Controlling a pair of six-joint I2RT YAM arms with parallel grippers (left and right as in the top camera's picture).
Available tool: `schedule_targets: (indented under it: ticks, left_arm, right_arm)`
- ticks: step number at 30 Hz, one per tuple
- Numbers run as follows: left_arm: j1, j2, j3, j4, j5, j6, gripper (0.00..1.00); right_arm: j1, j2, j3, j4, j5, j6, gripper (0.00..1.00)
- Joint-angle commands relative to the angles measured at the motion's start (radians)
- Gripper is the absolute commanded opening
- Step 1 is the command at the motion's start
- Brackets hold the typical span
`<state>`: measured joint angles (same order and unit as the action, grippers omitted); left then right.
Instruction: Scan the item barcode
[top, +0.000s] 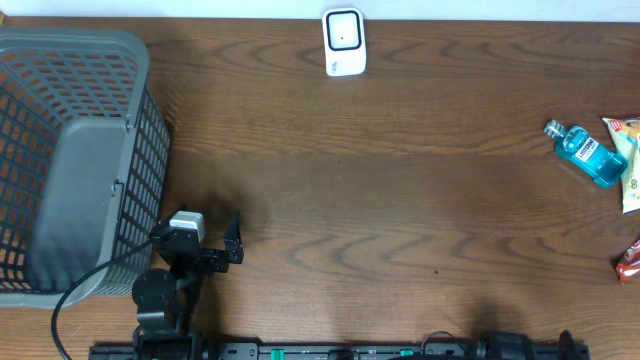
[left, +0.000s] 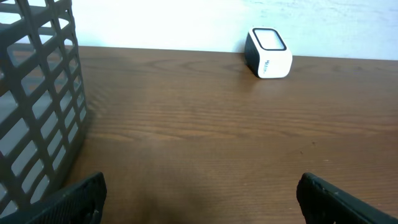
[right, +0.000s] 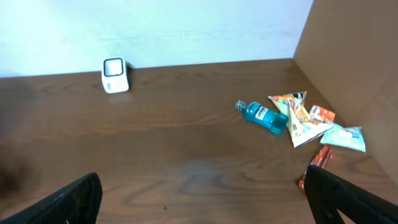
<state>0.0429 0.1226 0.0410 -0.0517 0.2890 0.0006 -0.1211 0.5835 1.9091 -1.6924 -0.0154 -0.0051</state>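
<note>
The blue bottle (top: 590, 155) lies at the overhead frame's right edge, well apart from the scanner (top: 343, 42) at top centre. Right tool (right: 205, 199) and left tool (left: 202, 196) hang released, empty. Best to grasp across the bottle's body, leaving its label uncovered.

Overhead cam top-down over table (top: 400, 200); left wrist cam low, right high, both fwd-aimed; scanner (top: 344, 42) common to all.

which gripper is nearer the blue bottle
Right. The right gripper has the blue bottle ahead and slightly right; the left gripper is far off, beside the basket.
</note>
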Motion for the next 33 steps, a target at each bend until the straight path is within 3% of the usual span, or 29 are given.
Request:
schedule_targets:
  ticks: [1,9,25,33]
  left_arm:
    - [0.000,-0.001,-0.027,-0.014,0.006,0.006,0.98]
    - [0.000,-0.001,-0.027,-0.014,0.006,0.006,0.98]
    - [0.000,-0.001,-0.027,-0.014,0.006,0.006,0.98]
    - [0.000,-0.001,-0.027,-0.014,0.006,0.006,0.98]
  right_arm:
    - [0.004,-0.041,-0.021,-0.005,-0.066,-0.083,0.99]
    - [0.004,-0.163,-0.125,-0.002,-0.098,-0.150,0.99]
    - [0.004,-0.451,-0.381,0.116,-0.099,-0.150,0.99]
    - [0.004,-0.481,-0.492,0.145,-0.089,-0.158,0.99]
